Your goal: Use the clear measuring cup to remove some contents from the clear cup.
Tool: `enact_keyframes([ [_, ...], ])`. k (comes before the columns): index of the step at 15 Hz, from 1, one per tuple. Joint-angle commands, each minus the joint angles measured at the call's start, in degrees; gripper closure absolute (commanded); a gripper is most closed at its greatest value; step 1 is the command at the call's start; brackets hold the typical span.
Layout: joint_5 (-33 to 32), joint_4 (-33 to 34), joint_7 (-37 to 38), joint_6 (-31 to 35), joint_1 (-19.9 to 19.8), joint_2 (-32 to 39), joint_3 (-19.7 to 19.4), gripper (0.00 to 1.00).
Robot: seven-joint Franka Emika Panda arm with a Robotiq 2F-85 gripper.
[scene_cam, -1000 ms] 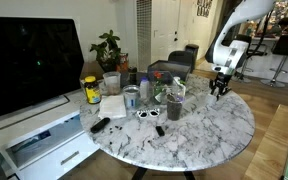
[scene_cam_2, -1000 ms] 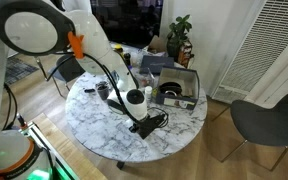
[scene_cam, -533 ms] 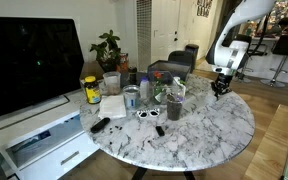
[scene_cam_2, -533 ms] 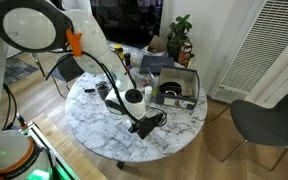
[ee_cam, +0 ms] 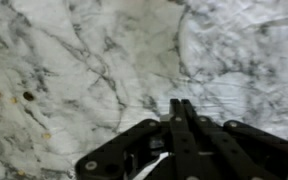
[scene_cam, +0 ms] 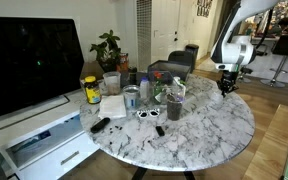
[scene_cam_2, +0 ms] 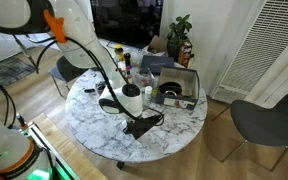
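The job has only just started. The tall, narrow clear cup with the dark bottom part (scene_cam: 174, 104) stands upright near the middle of the round white marble table (scene_cam: 219, 125). It is a little toward the edge where many things are crowded, such as the shiny silver metal can (scene_cam: 131, 98) and the jar with the yellow lid (scene_cam: 91, 90). Nothing looks scooped or poured out of the cup. The clear measuring cup is not among the small things on the table; it is most likely in the gripper.

The robot's black gripper (scene_cam: 224, 84) hangs over a bare part of the marble, close to the table edge where the arm stands. It is well apart from the clear cup.

In the wrist view the gripper (ee_cam: 179, 104) has its two jaws pressed nearly together. There is something thin between them, most likely the clear measuring cup's wall, with marble showing through. So it is clenched and most likely holds the measuring cup.

I think almost everything is left to do: bring the measuring cup to the clear cup, and take some stuff out.
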Motion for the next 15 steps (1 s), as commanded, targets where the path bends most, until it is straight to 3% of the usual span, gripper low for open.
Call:
enact_keyframes([
  [1,-12.42,-8.09,15.62,-6.26,15.32,-6.89,-14.84,0.99],
  [4,-21.14,-10.7,29.02,-13.5,28.12,-11.18,-25.4,0.99],
  [7,-25.84,-12.36,41.57,-17.98,37.23,-17.63,-29.05,0.99],
  [11,-28.2,-13.51,57.79,-16.8,46.64,-25.52,-27.39,0.99],
  [15,-31.4,-10.89,75.43,-16.03,53.54,-29.36,-22.87,0.99],
])
